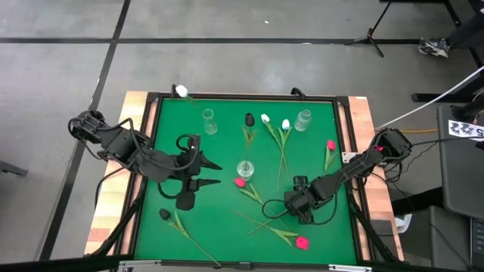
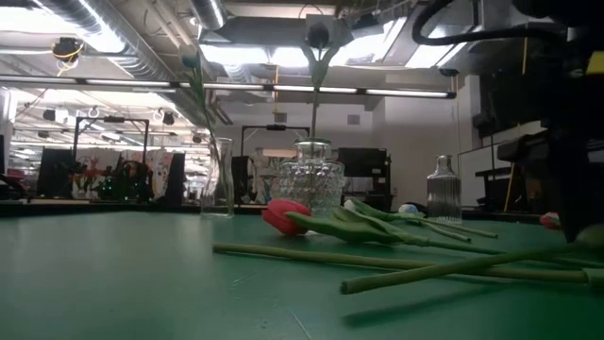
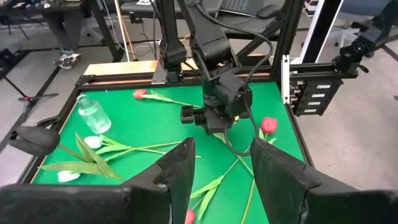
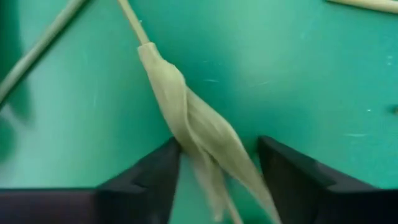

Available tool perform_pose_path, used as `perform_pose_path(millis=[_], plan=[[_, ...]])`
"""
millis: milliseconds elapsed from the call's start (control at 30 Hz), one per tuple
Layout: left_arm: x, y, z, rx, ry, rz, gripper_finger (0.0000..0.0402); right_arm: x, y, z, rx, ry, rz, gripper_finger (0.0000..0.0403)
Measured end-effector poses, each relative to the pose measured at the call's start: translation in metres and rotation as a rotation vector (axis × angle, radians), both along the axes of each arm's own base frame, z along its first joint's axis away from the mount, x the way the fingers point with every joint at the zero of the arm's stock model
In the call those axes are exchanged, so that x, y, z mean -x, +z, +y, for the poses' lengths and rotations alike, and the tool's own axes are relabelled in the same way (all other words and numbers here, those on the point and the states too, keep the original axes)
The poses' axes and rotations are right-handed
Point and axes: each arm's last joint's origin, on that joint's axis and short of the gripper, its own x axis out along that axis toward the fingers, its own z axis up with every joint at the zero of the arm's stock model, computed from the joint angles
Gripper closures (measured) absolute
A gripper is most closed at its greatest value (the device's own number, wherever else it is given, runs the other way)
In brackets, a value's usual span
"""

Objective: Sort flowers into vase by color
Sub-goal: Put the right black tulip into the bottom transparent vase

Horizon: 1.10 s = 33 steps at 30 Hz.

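We are working over a green mat (image 1: 219, 151) framed by the wooden table (image 1: 121, 189). Our left arm (image 1: 128, 147) is reaching in from the left, its left gripper (image 1: 214, 173) hanging above the mat's left half with the fingers (image 3: 180, 165) standing apart and nothing between them. Our right arm (image 1: 355, 166) is coming in from the right, and the right gripper (image 1: 291, 205) is sitting low on the mat in the lower right part; its wrist view is showing the two fingers (image 4: 155, 168) straddling a green stem and leaf (image 4: 199, 134), one finger touching the leaf and the other a little clear of it, so we cannot tell whether the hold is made.

Three clear glass vases are standing on the mat: one at upper left (image 1: 209, 121), one at upper right (image 1: 303, 120), and a central vase (image 1: 245, 168) holding a black tulip (image 1: 249, 119).

Most of the other flowers are lying scattered. Two white tulips (image 1: 274, 122) are lying side by side between the upper vases, and another white one (image 1: 182, 91) is standing in the upper-left vase. A pink-red tulip (image 1: 330, 145) is lying near the right edge, a second (image 1: 240, 182) just below the central vase, a third (image 1: 302, 242) at the lower right. A black tulip (image 1: 164, 214) is lying at lower left.
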Motion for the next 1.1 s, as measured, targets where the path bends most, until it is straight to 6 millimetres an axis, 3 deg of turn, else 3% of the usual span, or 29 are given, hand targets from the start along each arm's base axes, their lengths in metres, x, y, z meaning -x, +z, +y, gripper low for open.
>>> perform_pose_path(millis=[267,400,533,900,1000,1100], plan=[[0.001,-0.001,0.001,0.022,0.016,0.013,0.0249,-0.008,0.009,0.005,-0.028,-0.003,-0.019,0.0386],[0.002,-0.002,0.001,0.018,0.018,0.027,0.0249,-0.013,0.022,0.008,0.003,-0.009,-0.03,0.0374],[0.003,-0.004,0.002,0.01,0.02,0.047,0.0249,-0.019,0.048,0.008,0.105,-0.015,-0.029,0.0381],[0.011,-0.008,0.006,0.005,0.04,0.113,0.0249,-0.018,0.168,-0.01,0.582,0.069,-0.04,0.0393],[0.016,-0.005,0.008,0.016,0.047,0.101,0.0249,-0.025,0.191,-0.019,0.717,0.161,-0.129,0.0394],[0.02,-0.002,0.01,0.021,0.051,0.089,0.0249,-0.032,0.203,-0.028,0.827,0.316,-0.113,0.0386]])
